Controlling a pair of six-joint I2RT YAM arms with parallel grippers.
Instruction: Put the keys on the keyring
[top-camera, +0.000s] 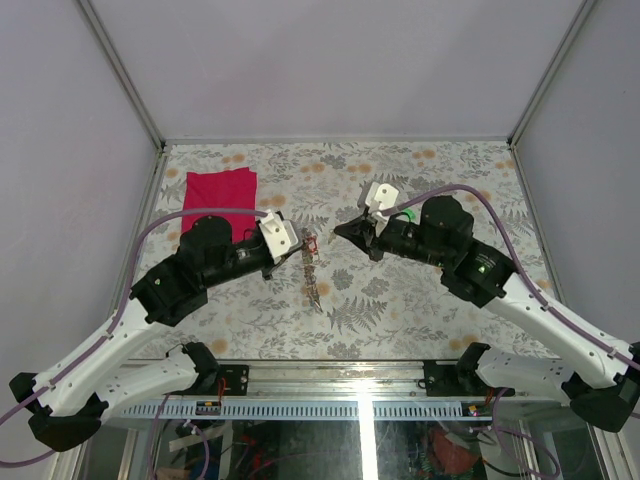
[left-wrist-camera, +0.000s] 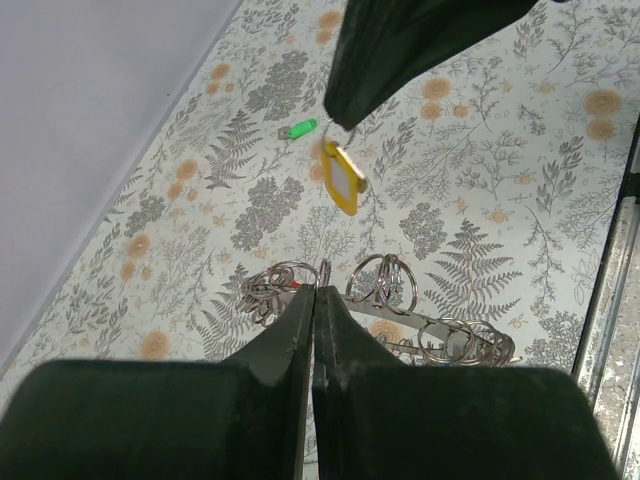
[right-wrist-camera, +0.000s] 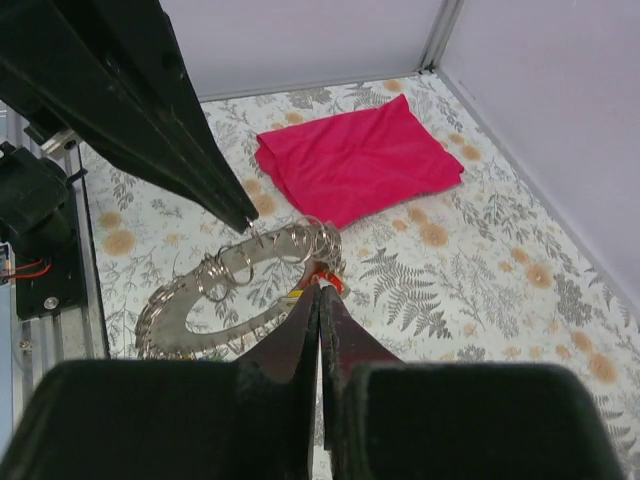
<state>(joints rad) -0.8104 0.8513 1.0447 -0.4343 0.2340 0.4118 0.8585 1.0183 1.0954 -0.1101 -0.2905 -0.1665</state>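
The keyring (right-wrist-camera: 190, 300), a wide flat grey ring fringed with small split rings, hangs tilted on edge between the arms (top-camera: 313, 275). My left gripper (left-wrist-camera: 318, 290) is shut on one of its small split rings; its dark fingers (right-wrist-camera: 150, 110) come down to the ring's top arc. A red key head (right-wrist-camera: 331, 280) sits among the rings. My right gripper (right-wrist-camera: 320, 288) is shut, and a yellow-headed key (left-wrist-camera: 343, 178) hangs below its fingers (left-wrist-camera: 400, 50). A green-headed key (left-wrist-camera: 302, 128) lies loose on the table beyond it.
A folded red cloth (top-camera: 218, 190) lies at the back left of the patterned table (top-camera: 400, 300). White walls close the back and sides. A metal rail (top-camera: 350, 370) runs along the near edge by the arm bases.
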